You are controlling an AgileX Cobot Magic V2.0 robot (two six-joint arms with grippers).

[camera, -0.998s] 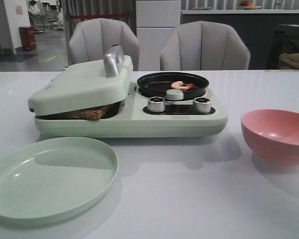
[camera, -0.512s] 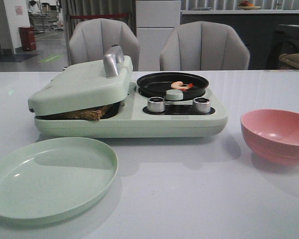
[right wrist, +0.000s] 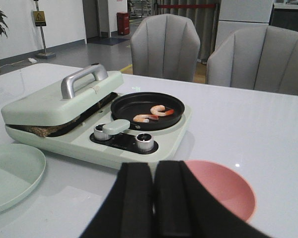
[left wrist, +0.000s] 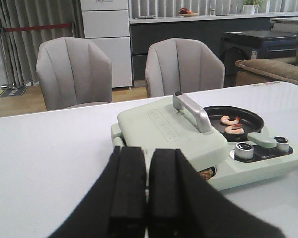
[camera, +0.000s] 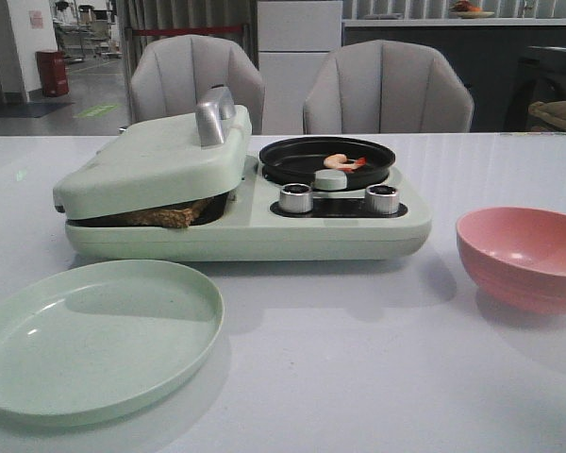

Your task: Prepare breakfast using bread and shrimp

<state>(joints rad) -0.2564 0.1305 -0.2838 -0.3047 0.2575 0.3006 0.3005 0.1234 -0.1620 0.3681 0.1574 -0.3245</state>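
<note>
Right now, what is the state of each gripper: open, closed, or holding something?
Left gripper: jaws closed, holding nothing.
Right gripper: jaws closed, holding nothing.

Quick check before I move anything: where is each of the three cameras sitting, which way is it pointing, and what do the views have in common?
Front view: at table height, facing forward over the green plate, breakfast maker and pink bowl; no robot parts visible.
Left wrist view: on the left arm, facing the maker's handle; left gripper shows, shut.
Right wrist view: on the right arm, above the bowl, facing the pan; right gripper shows, shut.
All three views share the maker and its shrimp.
</note>
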